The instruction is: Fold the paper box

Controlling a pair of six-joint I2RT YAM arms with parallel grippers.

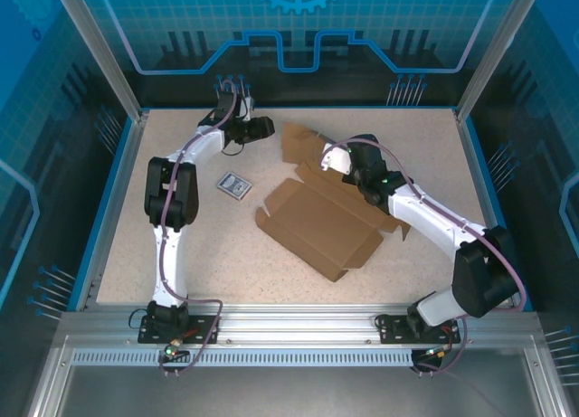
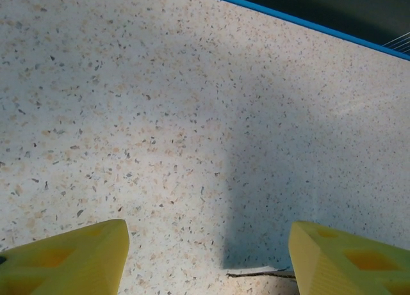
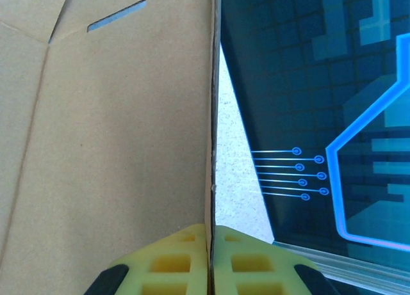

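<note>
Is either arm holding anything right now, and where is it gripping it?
The right gripper is pinching the paper box by the edge of one panel. The left gripper is open above the table, holding nothing.

A small black-and-white printed card (image 1: 233, 185) lies flat on the speckled surface (image 1: 181, 245). It is a little to the left of the left hand (image 1: 263, 126) and closer to the near edge, and well apart from the right hand (image 1: 329, 157), on that hand's left. Below the left hand the surface is bare, with a soft shadow (image 2: 282, 199) ahead of it and a thin dark strand (image 2: 259, 275) just in front. A blue rim (image 2: 301, 23) edges the surface farther ahead. In the right wrist view, a blue translucent wall (image 3: 333, 84) printed with circuit lines stands ahead and to the right of the right hand. Aluminium posts (image 1: 99, 51) frame the enclosure, and an aluminium rail (image 1: 298, 322) runs along the near edge.
</note>
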